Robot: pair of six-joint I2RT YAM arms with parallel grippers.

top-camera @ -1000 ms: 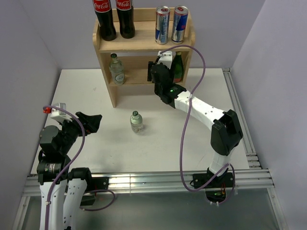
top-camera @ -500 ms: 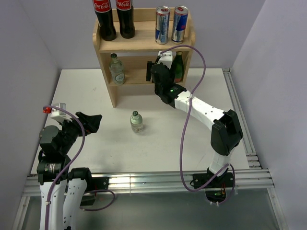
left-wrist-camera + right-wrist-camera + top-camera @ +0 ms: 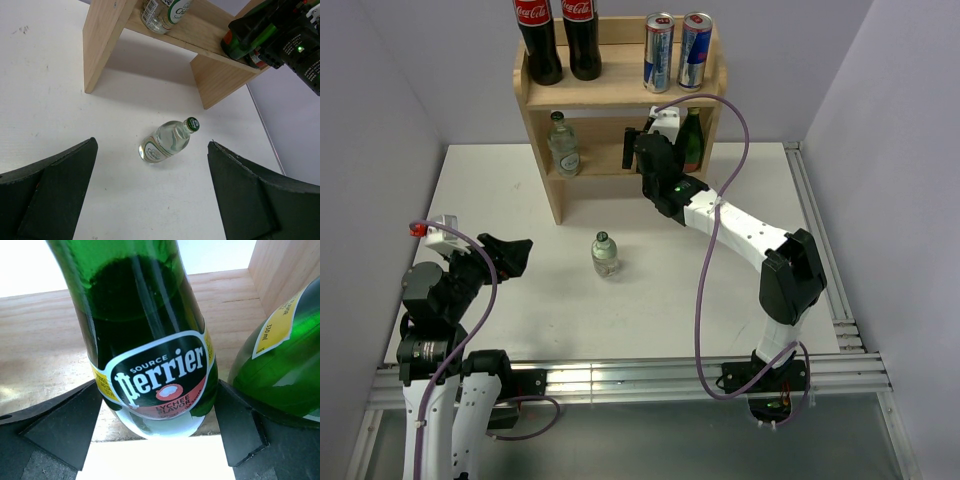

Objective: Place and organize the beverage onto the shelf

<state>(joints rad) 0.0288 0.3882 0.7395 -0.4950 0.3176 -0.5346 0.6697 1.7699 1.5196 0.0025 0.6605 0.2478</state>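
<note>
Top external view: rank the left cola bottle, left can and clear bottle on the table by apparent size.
1. Left cola bottle, though its top is cut off.
2. Left can, only slightly smaller.
3. Clear bottle on the table, clearly smallest, but seen more from above, so real size unsure.

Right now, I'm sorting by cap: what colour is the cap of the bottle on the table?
Green cap; clearest in the left wrist view.

Green bottle [image 3: 145, 305], black-red-yellow label [image 3: 160, 377]; clear bottle [image 3: 167, 141], green cap [image 3: 192, 123]; silver-blue-red cans [image 3: 659, 52]; pale wood shelf [image 3: 615, 93].
</note>
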